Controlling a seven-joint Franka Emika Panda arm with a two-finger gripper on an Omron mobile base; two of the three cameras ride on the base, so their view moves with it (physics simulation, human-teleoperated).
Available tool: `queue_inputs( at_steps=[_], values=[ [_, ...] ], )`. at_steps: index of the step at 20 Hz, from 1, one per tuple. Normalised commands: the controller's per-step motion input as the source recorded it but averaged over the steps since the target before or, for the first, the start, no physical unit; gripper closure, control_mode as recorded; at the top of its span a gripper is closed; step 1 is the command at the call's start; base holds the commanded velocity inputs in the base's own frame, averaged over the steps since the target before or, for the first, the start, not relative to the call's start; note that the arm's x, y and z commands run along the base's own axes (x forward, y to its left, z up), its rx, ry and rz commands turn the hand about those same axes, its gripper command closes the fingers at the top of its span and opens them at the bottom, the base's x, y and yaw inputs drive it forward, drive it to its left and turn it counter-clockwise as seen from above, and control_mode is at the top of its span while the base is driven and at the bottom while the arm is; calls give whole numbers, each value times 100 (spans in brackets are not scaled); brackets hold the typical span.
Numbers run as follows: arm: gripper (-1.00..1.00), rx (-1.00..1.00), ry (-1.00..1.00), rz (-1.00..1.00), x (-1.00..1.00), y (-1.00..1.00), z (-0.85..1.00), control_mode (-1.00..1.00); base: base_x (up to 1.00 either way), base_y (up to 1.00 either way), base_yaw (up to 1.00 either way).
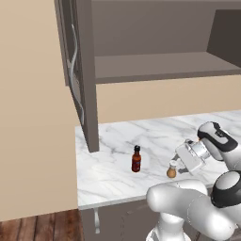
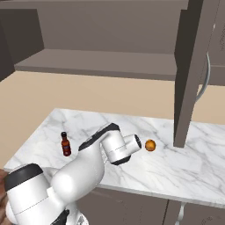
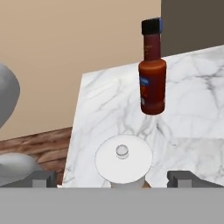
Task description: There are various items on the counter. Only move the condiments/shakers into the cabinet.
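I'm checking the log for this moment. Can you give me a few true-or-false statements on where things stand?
1. The red bottle stands upright on the counter. True.
2. The tan shaker is already on the cabinet shelf. False: it stands on the counter, right by the pincer.
3. The pincer is open, a finger on each side of the shaker's white top. True.
4. The orange lies in the cabinet. False: it lies on the counter.
5. The cabinet door is shut. False: it is swung open and the shelf shows.
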Motion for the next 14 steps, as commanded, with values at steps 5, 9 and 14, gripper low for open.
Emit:
queue_inputs(
  at_steps=[5,9,14],
  values=[
    [-100,0,0,0,0,22,0,-100,0,0,0],
    [100,0,1,0,0,12,0,-100,0,0,0],
    [100,0,0,0,0,0,5,-100,0,0,0]
  ],
)
